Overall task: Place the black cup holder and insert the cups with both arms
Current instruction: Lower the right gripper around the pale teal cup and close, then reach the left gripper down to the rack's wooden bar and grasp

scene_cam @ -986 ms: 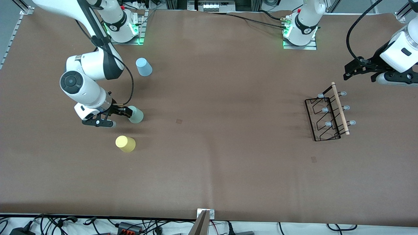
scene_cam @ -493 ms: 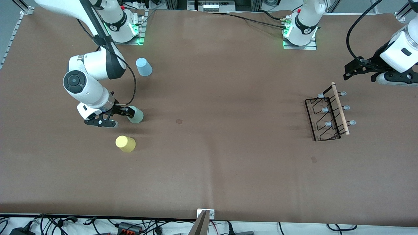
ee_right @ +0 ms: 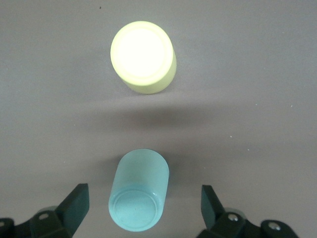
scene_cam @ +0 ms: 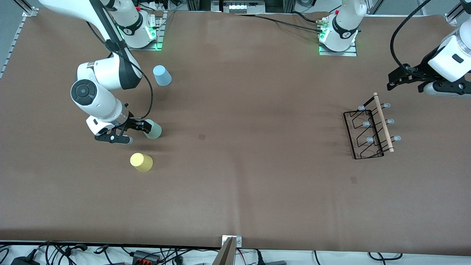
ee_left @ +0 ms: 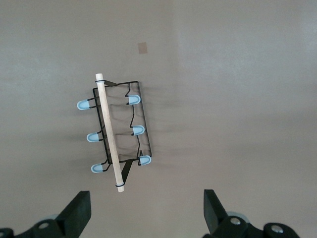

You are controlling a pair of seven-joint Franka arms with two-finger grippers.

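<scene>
Brown paper covered the whole table (scene_cam: pixel 235 191), and the three cups stood upside down toward the right arm's end of it. The light blue cup (scene_cam: pixel 162 75) sat farthest from the front camera, the yellow cup (scene_cam: pixel 141 162) nearest, and the grey-green cup (scene_cam: pixel 152 129) between them. The right gripper (scene_cam: pixel 141 126) hung low over the grey-green cup with its fingers (ee_right: pixel 74 204) spread wide on either side of it, not clasping it. Toward the left arm's end, well apart from the cups, stood the black cup holder (scene_cam: pixel 369 129), its wooden rod handle (scene_cam: pixel 383 122) on top and its pale blue capped prongs (ee_left: pixel 138 130) pointing outward on both sides. The left gripper (scene_cam: pixel 399 79) waited up in the air just beside the holder, fingers (ee_left: pixel 75 217) parted and empty.
</scene>
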